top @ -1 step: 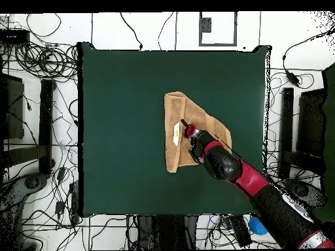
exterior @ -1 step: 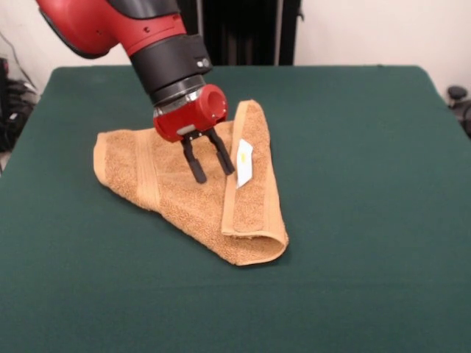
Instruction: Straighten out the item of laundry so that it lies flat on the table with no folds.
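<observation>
Nearest the camera: bare green counter, then the rounded folded corner of the orange-tan terry towel. The towel sits near the middle of the counter, not flat: one side is doubled over so the woven border band runs down the top layer, with the white care label showing beside it. Overall outline is roughly triangular, so at least one large fold remains.

Risks, as I judge them: if the hand closes where it now points, it may pinch both layers together and drag the whole towel across the counter instead of peeling the flap open. A shallow grip on the thick terry could also slip off mid-pull (the flap would likely drop back crooked). Pulling along the band, not across it, would only shift the fold.

Pose: the red and black arm comes down steeply from above, wrist tilted. The hand's two black fingers are parted moderately, holding nothing, tips at or just above the towel's upper layer, just beside the label.
</observation>
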`<control>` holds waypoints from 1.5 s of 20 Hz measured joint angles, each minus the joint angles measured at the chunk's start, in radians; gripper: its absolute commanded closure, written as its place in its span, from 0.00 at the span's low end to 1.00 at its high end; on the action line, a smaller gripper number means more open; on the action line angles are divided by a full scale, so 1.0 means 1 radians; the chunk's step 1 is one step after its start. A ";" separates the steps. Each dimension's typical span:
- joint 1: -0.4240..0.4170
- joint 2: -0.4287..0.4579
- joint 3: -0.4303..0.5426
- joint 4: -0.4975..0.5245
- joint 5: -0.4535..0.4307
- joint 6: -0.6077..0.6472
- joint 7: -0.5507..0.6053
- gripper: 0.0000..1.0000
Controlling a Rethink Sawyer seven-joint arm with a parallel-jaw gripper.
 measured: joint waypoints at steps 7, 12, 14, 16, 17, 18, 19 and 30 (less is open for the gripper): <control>0.000 0.002 0.000 0.000 0.000 0.000 0.000 0.00; 0.000 0.004 0.000 0.000 0.000 0.000 0.000 0.00; 0.000 0.006 0.000 0.000 0.000 0.000 0.000 0.00; 0.000 0.009 0.000 0.001 0.000 0.000 0.000 0.00; 0.000 0.009 0.000 0.001 0.000 0.000 0.000 0.00; 0.000 0.009 0.000 0.002 0.000 0.000 0.000 0.00; 0.000 0.009 0.000 0.002 0.000 0.000 0.000 0.00; 0.001 0.001 0.006 0.033 0.013 -0.002 0.000 0.00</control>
